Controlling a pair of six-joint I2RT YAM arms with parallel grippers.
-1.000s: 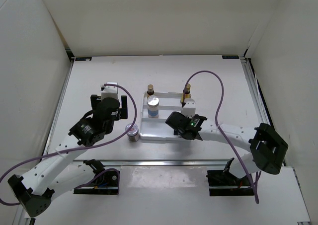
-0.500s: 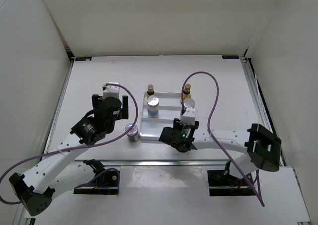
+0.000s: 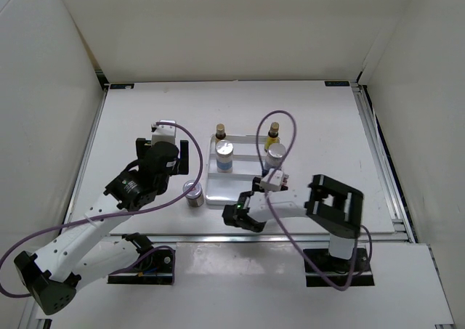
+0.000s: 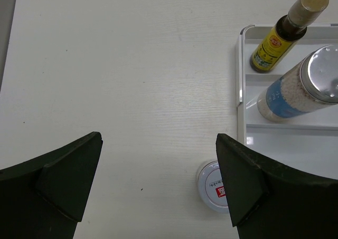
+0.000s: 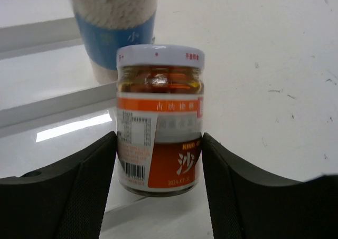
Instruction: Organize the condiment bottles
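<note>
A white stepped tray (image 3: 243,189) holds two amber bottles (image 3: 219,131) (image 3: 273,131) at the back and two blue-labelled bottles (image 3: 224,155) (image 3: 275,155) in the middle row. One short red-white jar (image 3: 192,193) stands on the table left of the tray. My left gripper (image 3: 161,158) is open above the table, and this jar's lid (image 4: 211,186) shows beside its right finger. My right gripper (image 5: 158,160) is shut on the second short jar (image 5: 158,123), upright at the tray's front right edge (image 5: 42,86). This jar is hidden under the wrist in the top view.
White walls enclose the table on the left, back and right. The right arm (image 3: 330,205) is folded low along the near edge. Purple cables loop over the tray's right side (image 3: 290,136) and beside the left arm.
My right gripper has turned, uncovering more of the right blue-labelled bottle, and its arm has folded in. The left arm has barely moved.
</note>
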